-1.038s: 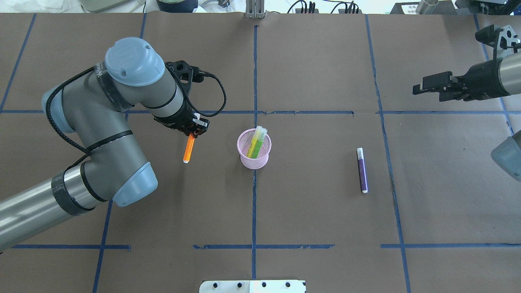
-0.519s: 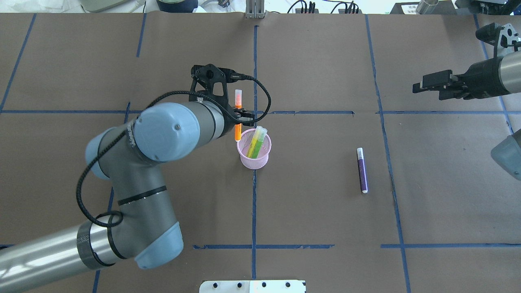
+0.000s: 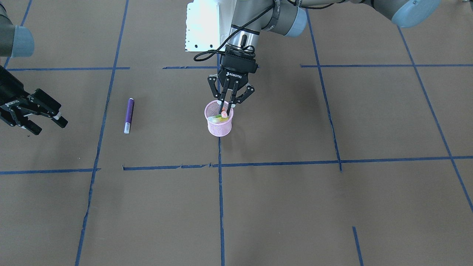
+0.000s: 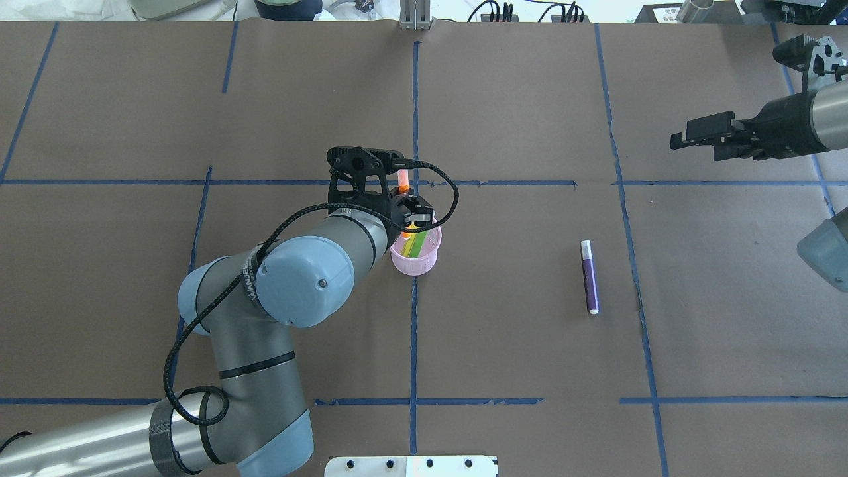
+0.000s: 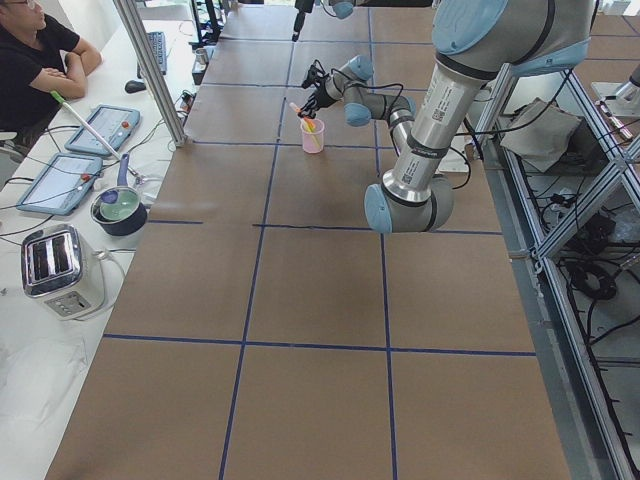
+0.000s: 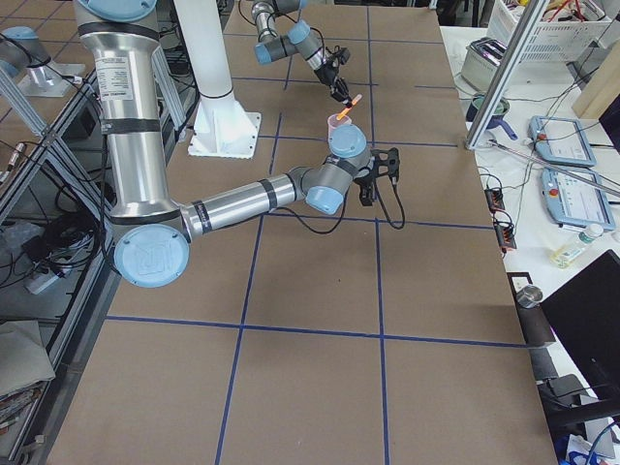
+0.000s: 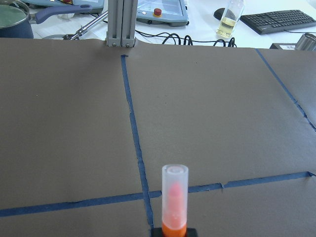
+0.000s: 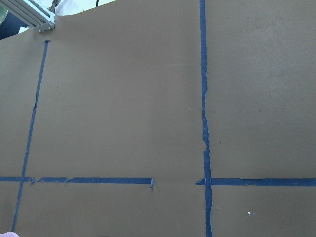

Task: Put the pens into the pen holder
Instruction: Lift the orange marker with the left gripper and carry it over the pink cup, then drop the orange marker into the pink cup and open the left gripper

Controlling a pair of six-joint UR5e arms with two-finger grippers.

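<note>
The pink mesh pen holder [image 4: 419,262] [image 3: 219,127] stands at the table's middle with a green pen [image 4: 415,244] [image 3: 215,118] leaning inside. My left gripper [image 4: 408,213] [image 3: 226,108] is right above its mouth, shut on the orange pen [image 4: 402,177] [image 7: 175,202]. That pen is tilted, pale cap up and away from me, its lower end at the holder's mouth. The purple pen [image 4: 589,277] [image 3: 129,114] lies flat on the table to my right. My right gripper [image 4: 678,139] [image 3: 48,125] hovers open and empty far off at the right side.
The table is covered in brown paper with blue tape lines. A white base plate [image 4: 411,466] sits at the near edge. A side bench with a toaster [image 5: 60,268] and a pot [image 5: 120,207] and a seated person [image 5: 35,60] lie beyond the far edge.
My left arm swung right with the orange pen, from left of the holder to over it, and brought the pen's end to the holder's mouth. The right arm barely moved.
</note>
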